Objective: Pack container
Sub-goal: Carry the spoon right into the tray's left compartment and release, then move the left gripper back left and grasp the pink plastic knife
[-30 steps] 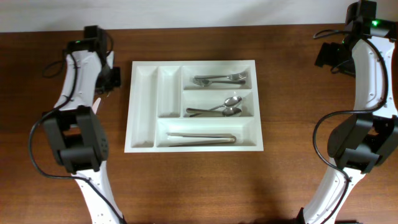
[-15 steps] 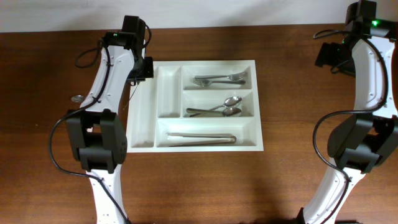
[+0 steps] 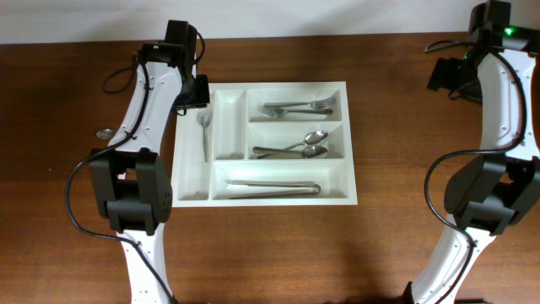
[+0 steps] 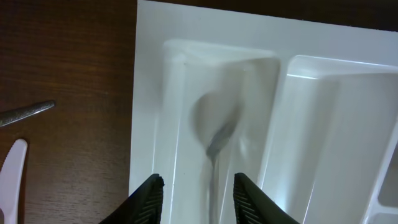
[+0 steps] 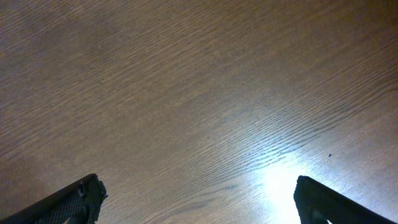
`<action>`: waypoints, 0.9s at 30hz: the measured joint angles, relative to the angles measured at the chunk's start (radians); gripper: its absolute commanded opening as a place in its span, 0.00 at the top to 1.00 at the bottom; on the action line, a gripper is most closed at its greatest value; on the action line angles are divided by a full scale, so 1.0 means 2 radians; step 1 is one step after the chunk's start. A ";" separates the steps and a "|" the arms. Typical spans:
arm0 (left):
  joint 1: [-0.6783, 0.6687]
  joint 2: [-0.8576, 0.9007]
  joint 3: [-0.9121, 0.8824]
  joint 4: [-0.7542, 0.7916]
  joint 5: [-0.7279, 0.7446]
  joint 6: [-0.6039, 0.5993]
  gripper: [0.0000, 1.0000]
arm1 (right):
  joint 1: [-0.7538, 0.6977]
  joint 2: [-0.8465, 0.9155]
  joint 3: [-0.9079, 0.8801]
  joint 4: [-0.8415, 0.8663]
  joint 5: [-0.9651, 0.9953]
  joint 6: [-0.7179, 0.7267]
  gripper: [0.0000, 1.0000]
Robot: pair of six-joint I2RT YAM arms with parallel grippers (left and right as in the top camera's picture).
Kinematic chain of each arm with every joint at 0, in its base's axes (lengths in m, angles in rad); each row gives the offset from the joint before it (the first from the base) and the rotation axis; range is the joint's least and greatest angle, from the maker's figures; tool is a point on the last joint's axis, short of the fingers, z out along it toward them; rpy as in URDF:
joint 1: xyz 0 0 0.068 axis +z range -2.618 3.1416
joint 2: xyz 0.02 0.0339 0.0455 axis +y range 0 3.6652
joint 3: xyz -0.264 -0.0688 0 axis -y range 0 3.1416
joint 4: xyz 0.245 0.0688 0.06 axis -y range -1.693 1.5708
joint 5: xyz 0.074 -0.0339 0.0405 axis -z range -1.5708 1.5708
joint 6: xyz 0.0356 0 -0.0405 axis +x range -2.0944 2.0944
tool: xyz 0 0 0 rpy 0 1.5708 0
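The white tray (image 3: 192, 196) lies flat mid-table (image 3: 270, 253), its two narrow compartments on the left and three long ones on the right. The left gripper (image 3: 192, 91) hangs over the tray's far left corner, above the far end of the outermost narrow compartment. In the wrist view its jaws (image 4: 199, 178) stand partly open and grip nothing. A blurred utensil (image 4: 214, 146) shows between and below them inside that compartment, touching neither finger. From overhead the utensil (image 3: 204, 135) lies lengthwise in that compartment. Forks (image 3: 297, 107), spoons (image 3: 292, 148) and long pieces (image 3: 272, 187) fill the three long compartments. The right gripper (image 5: 198, 182) is well apart from the tray at the far right, jaws wide and empty over bare wood.
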 measured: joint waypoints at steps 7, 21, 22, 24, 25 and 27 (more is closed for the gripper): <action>0.043 0.000 0.001 -0.058 -0.031 0.002 0.61 | 0.000 0.000 0.000 0.000 0.000 0.000 0.01; 0.141 0.000 0.001 -0.127 -0.050 0.124 0.60 | 0.000 0.000 0.000 0.000 0.000 0.000 0.01; 0.141 0.000 0.001 -0.125 -0.050 0.126 0.60 | 0.000 0.000 0.000 0.000 0.000 0.000 0.01; 0.140 0.000 -0.007 -0.114 -0.050 0.131 0.60 | 0.000 0.000 0.000 0.000 0.000 0.000 0.01; 0.140 0.000 -0.012 -0.108 -0.050 0.132 0.60 | 0.000 0.000 0.000 0.000 0.000 0.000 0.01; 0.140 0.000 -0.027 -0.100 -0.050 0.133 0.60 | 0.000 0.000 0.000 0.000 0.000 0.000 0.01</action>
